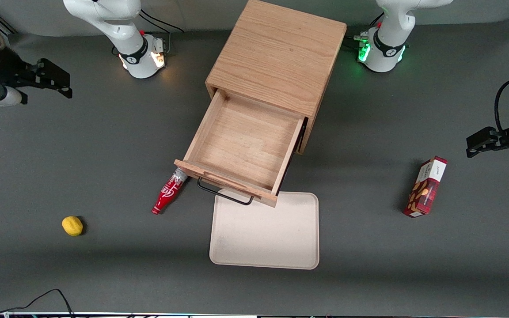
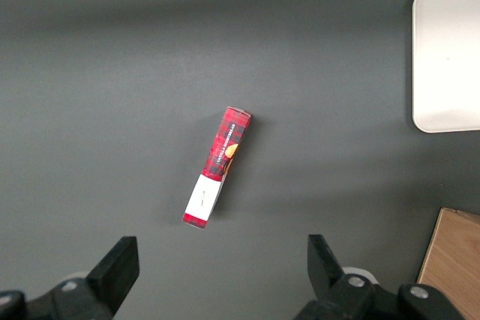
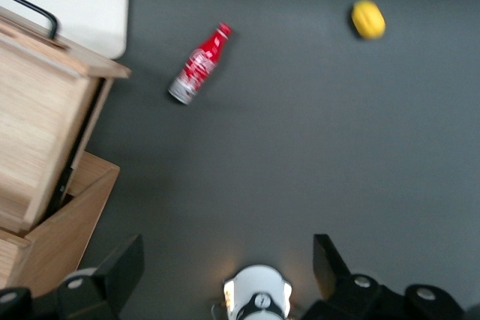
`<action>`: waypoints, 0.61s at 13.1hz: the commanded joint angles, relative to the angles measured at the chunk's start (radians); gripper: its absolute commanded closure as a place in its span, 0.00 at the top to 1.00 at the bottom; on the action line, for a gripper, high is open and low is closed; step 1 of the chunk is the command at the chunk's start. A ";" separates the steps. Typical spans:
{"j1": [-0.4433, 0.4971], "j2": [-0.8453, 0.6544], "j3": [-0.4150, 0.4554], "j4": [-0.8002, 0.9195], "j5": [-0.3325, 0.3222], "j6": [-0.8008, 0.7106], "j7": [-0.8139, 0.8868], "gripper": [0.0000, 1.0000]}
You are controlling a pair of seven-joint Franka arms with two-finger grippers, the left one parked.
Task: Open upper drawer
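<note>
The oak cabinet stands mid-table. Its upper drawer is pulled far out, an empty light wood tray with a thin black bar handle on its front. The drawer front overhangs the edge of a white tray. My gripper is open and empty, raised above the table toward the working arm's end, well apart from the drawer and handle. In the right wrist view the gripper hangs over bare table, and the open drawer and its handle show off to one side. The lower drawer is hidden.
A red bottle lies on the table beside the drawer front. A yellow lemon lies toward the working arm's end. The white tray lies in front of the cabinet. A red snack box lies toward the parked arm's end.
</note>
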 commanded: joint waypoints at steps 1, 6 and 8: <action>-0.005 -0.228 -0.137 -0.330 0.096 0.117 0.039 1.00; 0.001 -0.414 -0.159 -0.587 0.103 0.300 0.036 1.00; -0.001 -0.373 -0.159 -0.529 0.103 0.288 0.047 1.00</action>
